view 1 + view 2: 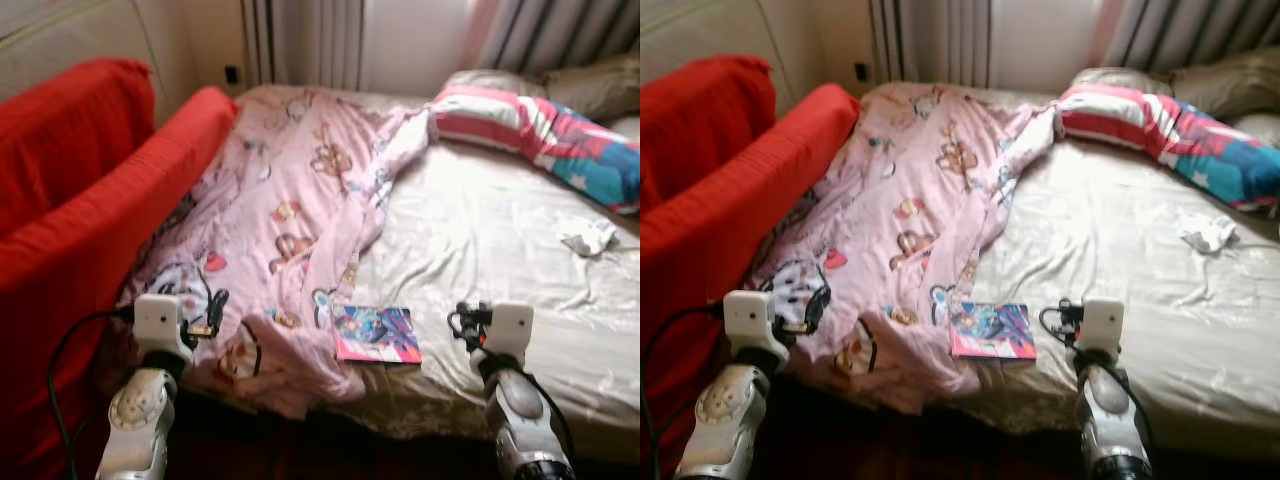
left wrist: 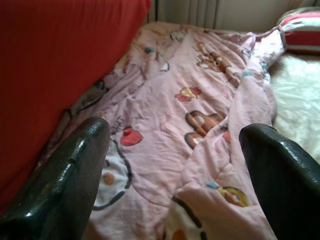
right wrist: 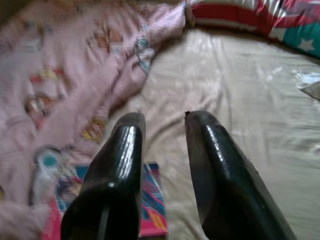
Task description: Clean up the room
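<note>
Nearest, at about 7 o'clock, the left hand (image 2: pixel 175 165) is raised over the near edge of the bed (image 1: pixel 520 250); its fingers (image 2: pixel 60 185) are spread wide with nothing between them, hovering well above the pink cartoon-print blanket (image 1: pixel 300 220). At about 5 o'clock the right hand (image 3: pixel 162 165) is held over the pale sheet, its two fingers (image 3: pixel 112 170) parted by a narrow gap, released and empty.

Between the two hands, at 6 o'clock near the bed's front edge, a colourful book (image 1: pixel 377 334) lies flat, its left side touching the blanket's rumpled hem. The blanket runs from there toward 11 o'clock, covering the bed's left half and bunching along the middle. A red sofa (image 1: pixel 90 200) presses against the bed's left side, from 8 to 10 o'clock.

Farther off at 3 o'clock, a small crumpled white item (image 1: pixel 590 238) sits on the sheet. At 1 to 2 o'clock a striped red, white and blue pillow (image 1: pixel 540 130) lies across the bed's head, with curtains (image 1: pixel 310 40) at 12 o'clock beyond.
</note>
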